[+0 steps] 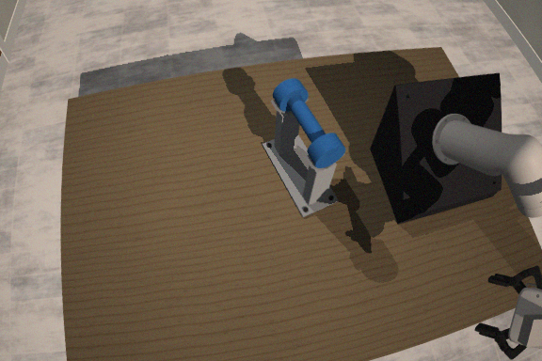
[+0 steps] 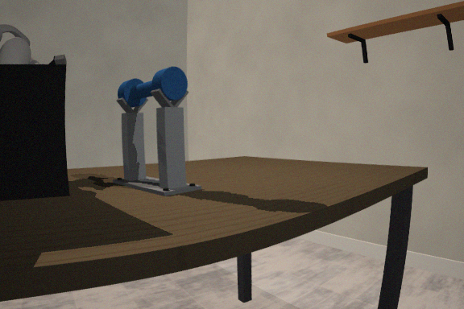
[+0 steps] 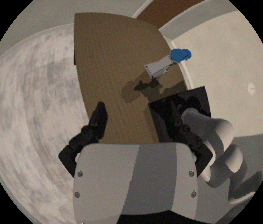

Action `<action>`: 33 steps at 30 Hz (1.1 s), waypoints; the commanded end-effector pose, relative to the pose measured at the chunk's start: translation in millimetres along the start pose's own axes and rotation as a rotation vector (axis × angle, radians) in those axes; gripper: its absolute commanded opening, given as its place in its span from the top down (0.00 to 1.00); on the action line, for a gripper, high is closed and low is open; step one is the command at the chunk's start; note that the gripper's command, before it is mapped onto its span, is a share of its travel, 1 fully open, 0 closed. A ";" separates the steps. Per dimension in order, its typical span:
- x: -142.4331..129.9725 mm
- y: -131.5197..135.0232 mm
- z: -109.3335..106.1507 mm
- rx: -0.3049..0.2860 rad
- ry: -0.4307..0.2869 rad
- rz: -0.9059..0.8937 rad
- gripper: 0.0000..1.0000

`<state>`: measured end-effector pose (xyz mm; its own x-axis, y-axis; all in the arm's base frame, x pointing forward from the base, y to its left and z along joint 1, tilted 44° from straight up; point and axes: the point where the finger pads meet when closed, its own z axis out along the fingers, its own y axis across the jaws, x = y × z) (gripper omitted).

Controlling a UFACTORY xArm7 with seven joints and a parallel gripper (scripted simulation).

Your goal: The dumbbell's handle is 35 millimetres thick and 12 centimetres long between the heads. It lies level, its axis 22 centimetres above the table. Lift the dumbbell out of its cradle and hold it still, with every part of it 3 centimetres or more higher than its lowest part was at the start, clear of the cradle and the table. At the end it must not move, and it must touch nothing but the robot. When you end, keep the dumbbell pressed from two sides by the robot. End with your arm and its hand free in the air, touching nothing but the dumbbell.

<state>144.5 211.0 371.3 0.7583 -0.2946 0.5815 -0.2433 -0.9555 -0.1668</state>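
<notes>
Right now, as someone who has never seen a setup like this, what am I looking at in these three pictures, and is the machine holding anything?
You are looking at one robot arm, pale grey, fixed on a black box-shaped pedestal on a wooden table. At its far end is a gripper with two dark jaws, standing wide open and holding nothing, out past the table's corner.

The first picture looks down from above. The second looks across the table from the side. The third, round one comes from a camera on the arm's wrist, looking past its own jaws toward the table.

On the table stands a grey cradle: two posts on a bolted base plate, each with a V-shaped top. A blue dumbbell lies level across those tops. The arm's job is to lift it out, but it has not touched it yet.
</notes>
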 end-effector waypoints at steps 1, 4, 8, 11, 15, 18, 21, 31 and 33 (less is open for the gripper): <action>35.9 -7.6 27.6 -0.054 -0.133 -0.104 0.00; 35.9 -7.6 27.6 -0.054 -0.133 -0.104 0.00; 52.8 -5.8 43.6 -0.066 -0.186 -0.137 0.00; 70.2 -1.8 61.2 -0.076 -0.239 -0.167 0.00; 87.7 4.9 80.4 -0.083 -0.291 -0.193 0.00; 104.9 14.4 100.9 -0.087 -0.342 -0.215 0.00; 104.9 14.4 100.9 -0.087 -0.342 -0.215 0.00; 150.3 60.2 166.9 -0.091 -0.483 -0.262 0.00; 150.3 60.2 166.9 -0.091 -0.483 -0.262 0.00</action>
<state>322.1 122.7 324.7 0.9770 -0.0589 0.2050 -0.0641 -0.9978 0.0187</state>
